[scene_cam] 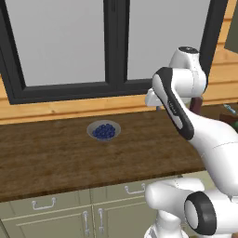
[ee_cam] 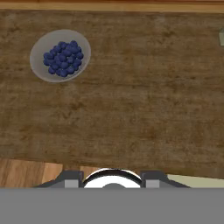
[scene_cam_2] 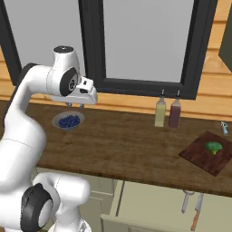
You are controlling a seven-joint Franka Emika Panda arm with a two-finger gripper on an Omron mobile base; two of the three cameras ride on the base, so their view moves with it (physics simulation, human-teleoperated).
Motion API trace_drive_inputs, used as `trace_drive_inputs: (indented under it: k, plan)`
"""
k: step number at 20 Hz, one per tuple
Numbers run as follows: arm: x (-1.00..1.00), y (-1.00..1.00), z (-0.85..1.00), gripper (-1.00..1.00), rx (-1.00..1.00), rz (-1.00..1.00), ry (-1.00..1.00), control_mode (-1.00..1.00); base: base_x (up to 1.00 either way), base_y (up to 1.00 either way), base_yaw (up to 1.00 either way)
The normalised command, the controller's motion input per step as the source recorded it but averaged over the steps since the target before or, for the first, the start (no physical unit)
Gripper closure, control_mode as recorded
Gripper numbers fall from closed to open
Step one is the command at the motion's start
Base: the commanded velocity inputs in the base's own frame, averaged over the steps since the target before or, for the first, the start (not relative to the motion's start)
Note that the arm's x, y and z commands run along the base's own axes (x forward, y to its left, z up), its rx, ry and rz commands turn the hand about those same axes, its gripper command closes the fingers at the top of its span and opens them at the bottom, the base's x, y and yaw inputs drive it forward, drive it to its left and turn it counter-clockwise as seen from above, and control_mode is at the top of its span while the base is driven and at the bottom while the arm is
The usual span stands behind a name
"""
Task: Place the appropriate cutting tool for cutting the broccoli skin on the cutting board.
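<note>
**Reddish board waits with only the broccoli on it**

Reddish-brown and flat, the cutting board (scene_cam_2: 207, 152) lies at the far right end of the wooden counter (scene_cam_2: 136, 145) in my right base view, with the small green broccoli (scene_cam_2: 213, 147) sitting on it near its middle. Nothing else rests on the board, so I judge the task barely begun: no tool has been picked up or set down there.

The likely tools are near the board. A small pale blue-handled thing (scene_cam_2: 224, 128) lies on the counter just behind it, too small for me to name with confidence. Below the counter edge, an open drawer (scene_cam_2: 181, 217) holds two utensils (scene_cam_2: 192, 206); I cannot tell their kind either.

Two bottles (scene_cam_2: 166, 113) stand by the window ledge, between the board and the arm.

My claw (scene_cam_2: 74, 105) hangs well apart from all of this, at the left end of the counter, in front and to the right of a bowl of blue berries (scene_cam_2: 68, 121). Its short fingers point down with nothing between them; how wide they stand I cannot tell. So the claw must cross most of the counter to the right before any picking starts.
</note>
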Motion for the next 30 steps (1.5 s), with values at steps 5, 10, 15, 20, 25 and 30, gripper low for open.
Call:
trace_drive_inputs:
  k: [5,10,15,20,25,30]
  plan:
    - [-0.61,-0.41,-0.1,-1.0,0.04,0.0,0.0,-1.0,0.0,0.0,0.0]
    - [-0.9,-1.0,-0.14,-1.0,0.12,-0.01,0.0,-1.0,0.0,0.0,0.0]
    - [-0.62,-1.0,-0.13,-1.0,0.1,-0.11,0.09,-1.0,0.0,0.0,0.0]
    - [-0.49,-1.0,0.0,-1.0,0.1,-0.17,0.23,-1.0,0.0,0.0,0.0]
    - [-0.53,-1.0,-0.02,-1.0,0.07,-0.13,0.25,-1.0,0.0,0.0,0.0]
    - [-0.67,-1.0,-0.23,-1.0,0.0,-0.06,0.06,-1.0,0.0,0.0,0.0]
